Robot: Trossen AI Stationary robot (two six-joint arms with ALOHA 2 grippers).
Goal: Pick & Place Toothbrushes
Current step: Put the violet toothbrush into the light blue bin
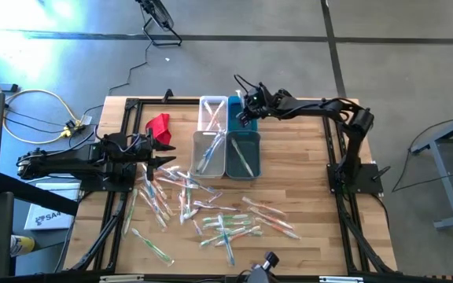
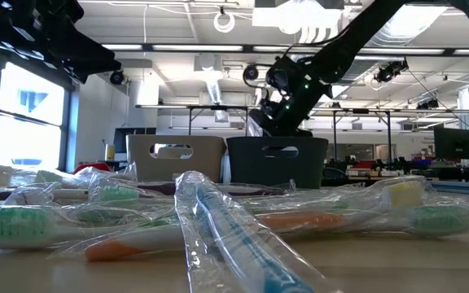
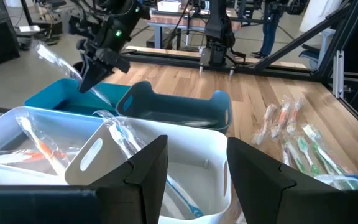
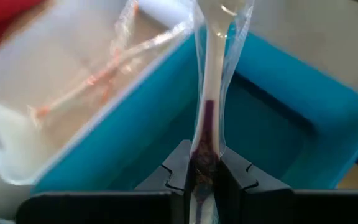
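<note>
Right gripper (image 4: 201, 171) clamped on a wrapped toothbrush (image 4: 211, 74) over the bright blue bin (image 4: 272, 118), white bin (image 4: 73, 106) at its nine o'clock, left gripper (image 3: 191, 171) spread apart beside the loose toothbrushes (image 1: 211, 208), red cloth (image 1: 159, 124) at eleven o'clock.

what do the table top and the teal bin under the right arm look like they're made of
Table top: looks like wood, pale butcher-block planks with visible seams and a light sheen. Teal bin: probably moulded plastic, smooth and evenly coloured, with rounded corners and a thin rim; the right gripper holds a wrapped toothbrush over it.
</note>
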